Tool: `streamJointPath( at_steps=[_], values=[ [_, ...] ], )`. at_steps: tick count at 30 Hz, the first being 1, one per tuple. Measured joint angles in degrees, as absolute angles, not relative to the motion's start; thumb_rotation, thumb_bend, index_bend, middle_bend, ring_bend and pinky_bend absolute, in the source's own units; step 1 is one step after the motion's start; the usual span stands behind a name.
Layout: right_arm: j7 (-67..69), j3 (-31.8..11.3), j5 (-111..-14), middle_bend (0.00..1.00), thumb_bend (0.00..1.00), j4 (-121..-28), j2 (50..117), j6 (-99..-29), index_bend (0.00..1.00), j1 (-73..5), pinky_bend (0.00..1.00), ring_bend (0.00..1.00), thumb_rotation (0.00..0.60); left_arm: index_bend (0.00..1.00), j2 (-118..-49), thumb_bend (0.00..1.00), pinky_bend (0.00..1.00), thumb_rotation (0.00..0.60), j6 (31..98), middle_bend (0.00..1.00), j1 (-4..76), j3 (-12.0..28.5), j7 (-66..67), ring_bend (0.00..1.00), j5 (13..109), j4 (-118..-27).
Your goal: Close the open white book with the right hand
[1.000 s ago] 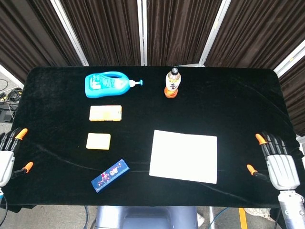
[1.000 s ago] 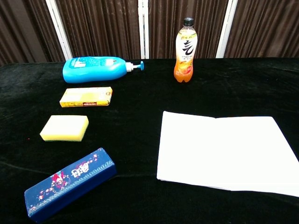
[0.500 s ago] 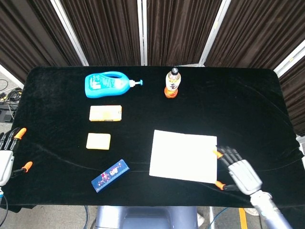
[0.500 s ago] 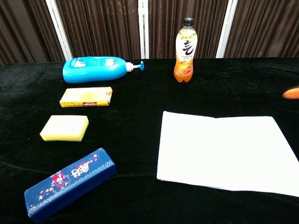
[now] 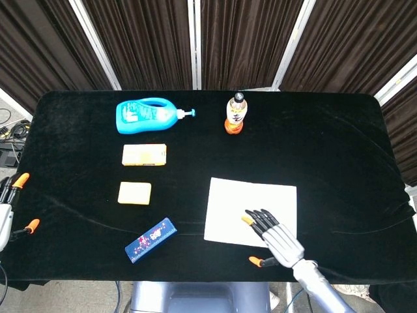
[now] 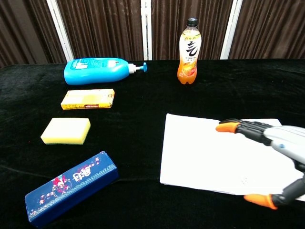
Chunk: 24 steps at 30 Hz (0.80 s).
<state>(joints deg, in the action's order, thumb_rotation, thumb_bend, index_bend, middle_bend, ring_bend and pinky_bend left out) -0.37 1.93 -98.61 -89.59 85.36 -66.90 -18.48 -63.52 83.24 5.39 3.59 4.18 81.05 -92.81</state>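
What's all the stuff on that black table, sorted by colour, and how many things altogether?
Blue: 2, the detergent bottle and the patterned box
Yellow: 2, the sponge and the flat packet
Orange: 1, the drink bottle
White: 1, the open book
Total: 6

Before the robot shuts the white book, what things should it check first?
1. White book lies open and flat: ok.
2. Right hand is over the book's right page with fingers spread and nothing held: ok.
3. Hand has hold of a page edge: not ok, no grip shows.
4. Hand touches the paper: not ok, it is still above it.
5. Left page is bare for the fold; the blue pencil case lies apart from it: ok.
6. Left hand is away at the table edge: ok.
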Motion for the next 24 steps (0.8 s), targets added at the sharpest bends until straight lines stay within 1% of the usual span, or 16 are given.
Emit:
streamJointPath(
  at_steps=[5,15,24],
  values=[
    [-1.7,0.4,-94.9,0.0,0.12,-87.6,89.3,-65.1,0.0,-19.6,0.0,0.0,0.6,0.0,-63.7,0.22,0.0,0.6,82.6,0.0,5.7,3.8,4.8,0.0,80.3,-92.6],
    [-1.9,-0.4,-92.3,0.0,0.12,-85.1,94.0,-63.0,0.0,-21.2,0.0,0.0,0.6,0.0,-63.9,0.22,0.0,0.6,81.7,0.0,5.9,4.6,5.1,0.0,78.1,-92.3],
    [-5.2,-1.6,-88.4,0.0,0.12,-81.5,99.4,-61.5,0.0,-22.5,0.0,0.0,0.6,0.0,-63.6,0.22,0.0,0.6,81.3,0.0,5.9,5.1,3.9,0.0,76.8,-92.0]
  ],
)
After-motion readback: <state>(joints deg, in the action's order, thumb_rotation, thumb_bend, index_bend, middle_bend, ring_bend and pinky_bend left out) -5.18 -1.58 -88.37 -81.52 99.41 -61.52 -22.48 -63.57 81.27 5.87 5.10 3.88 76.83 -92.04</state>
